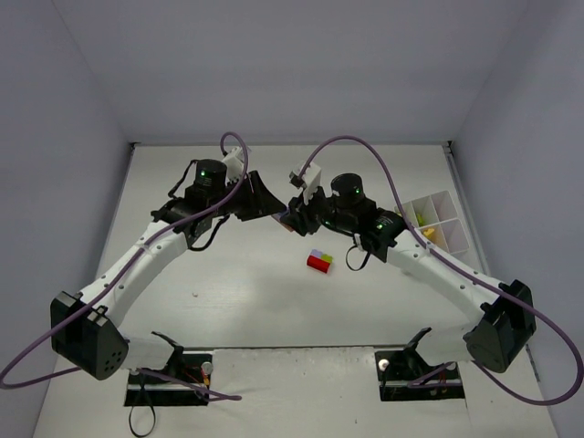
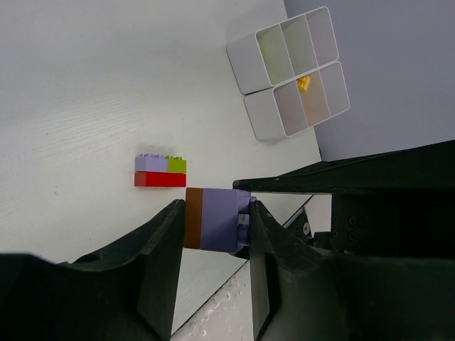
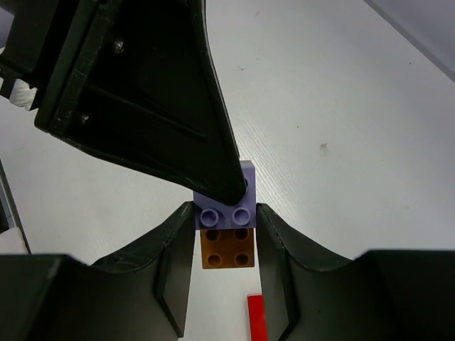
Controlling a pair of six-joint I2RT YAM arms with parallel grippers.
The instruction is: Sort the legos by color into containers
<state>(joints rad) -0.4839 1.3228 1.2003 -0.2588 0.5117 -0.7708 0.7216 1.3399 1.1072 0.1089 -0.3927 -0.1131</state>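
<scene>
Your left tool [image 2: 213, 238] is clamped on a lavender-and-brown lego pair [image 2: 219, 217] over the surface [image 1: 246, 292], and your right tool [image 3: 226, 249] grips the same pair, well left of the white tray [image 1: 436, 222].

Just behind the brick stack [image 1: 319, 262], the left tool [image 2: 213, 234] and right tool [image 3: 226, 234] clamp one brick pair [image 2: 213, 217], barring passage. The bench [image 1: 246, 306] nearer than it lies open, and the tray [image 2: 244, 64] stands off to its right.
</scene>
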